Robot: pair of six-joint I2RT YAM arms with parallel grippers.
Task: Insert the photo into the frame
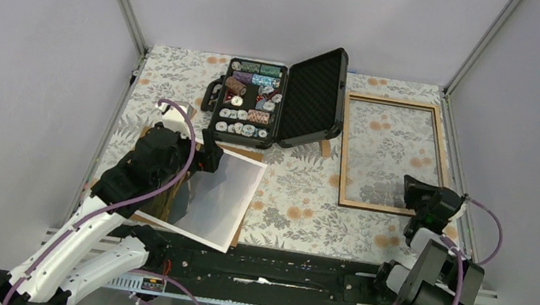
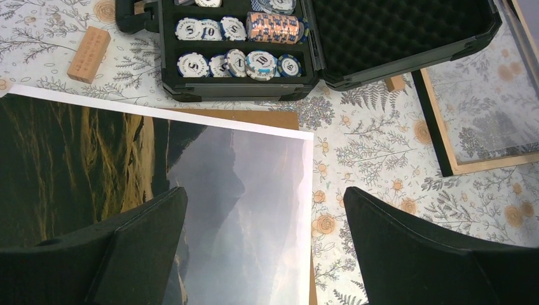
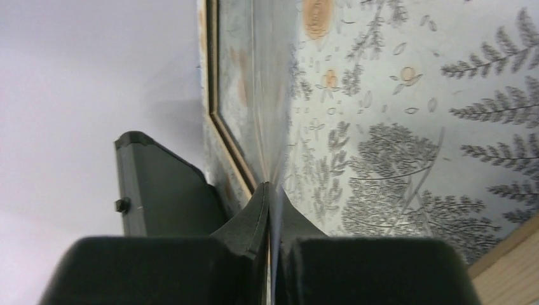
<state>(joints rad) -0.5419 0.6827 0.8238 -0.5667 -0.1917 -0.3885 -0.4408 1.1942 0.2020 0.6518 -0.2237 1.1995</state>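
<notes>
The photo (image 1: 225,194) lies flat on the brown backing board (image 2: 254,117) at the near left of the desk (image 1: 305,221), well apart from the frame (image 1: 371,207) at the far right. The left fingers (image 2: 146,229) hang wide open high above its far edge, holding nothing. Closing there would catch only air. The right fingers (image 3: 248,222) are pinched shut on a thin clear pane (image 3: 257,95) at the frame's near right corner, and so narrow a grip may let it slip or crack. The open poker chip case (image 1: 314,99) leans just beside the frame's left rail, so a carried print might snag its lid.
</notes>
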